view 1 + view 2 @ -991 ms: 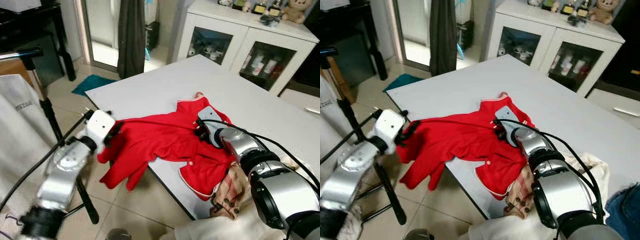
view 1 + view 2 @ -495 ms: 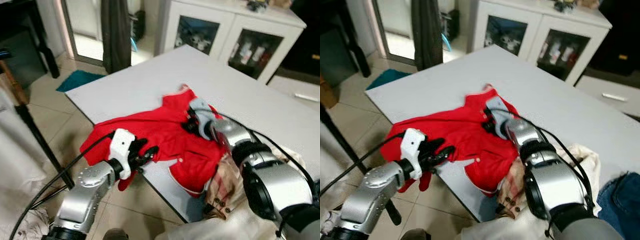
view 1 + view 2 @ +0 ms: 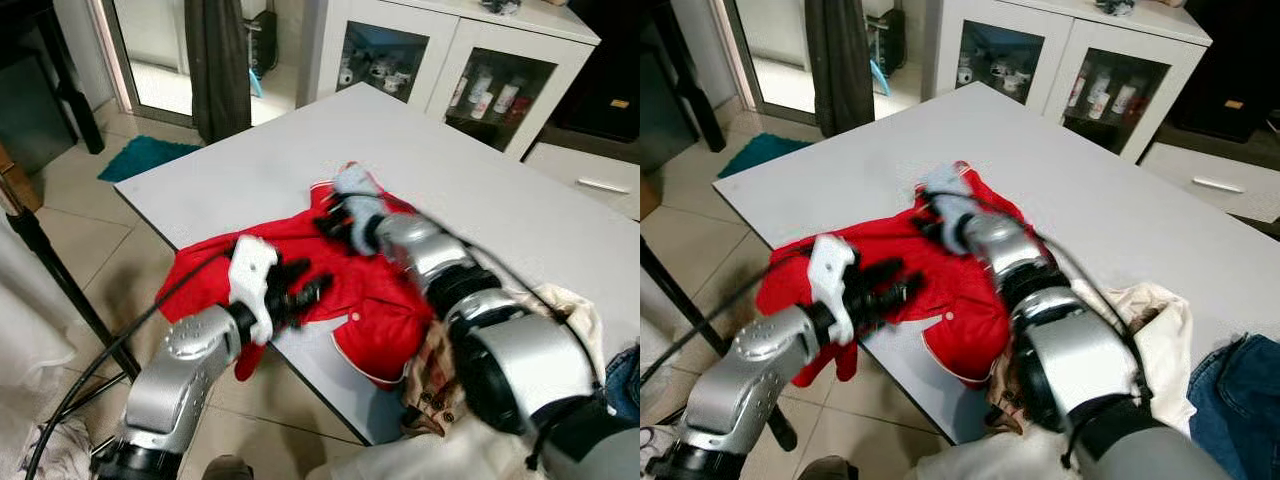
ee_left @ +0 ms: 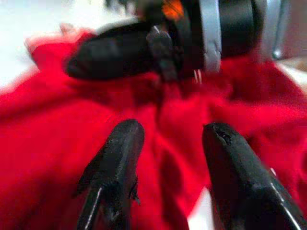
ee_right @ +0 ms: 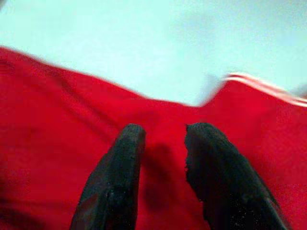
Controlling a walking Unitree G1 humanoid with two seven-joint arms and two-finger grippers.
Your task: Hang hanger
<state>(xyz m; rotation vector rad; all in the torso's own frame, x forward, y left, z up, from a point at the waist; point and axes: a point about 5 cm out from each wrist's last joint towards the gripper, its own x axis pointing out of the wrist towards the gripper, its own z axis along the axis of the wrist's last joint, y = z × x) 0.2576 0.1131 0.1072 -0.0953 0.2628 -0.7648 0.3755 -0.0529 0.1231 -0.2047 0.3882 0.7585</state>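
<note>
A white tabletop (image 3: 480, 190) carries a red jacket (image 3: 330, 270) draped over its near edge, a cabinet (image 3: 450, 70) at twelve o'clock. A second ago the left end effector (image 3: 305, 290) hung off the edge beside the sleeve; now it is above the cloth, fingers spread. The right end effector (image 3: 335, 215), slightly parted, moves above the body of the jacket. No hanger can be made out, so hanging looks far off.

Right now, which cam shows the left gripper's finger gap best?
Left wrist view: left gripper fingers plainly apart over the red jacket. Both eye views show it side-on, dark and slightly blurred, above the jacket at the table edge.
</note>
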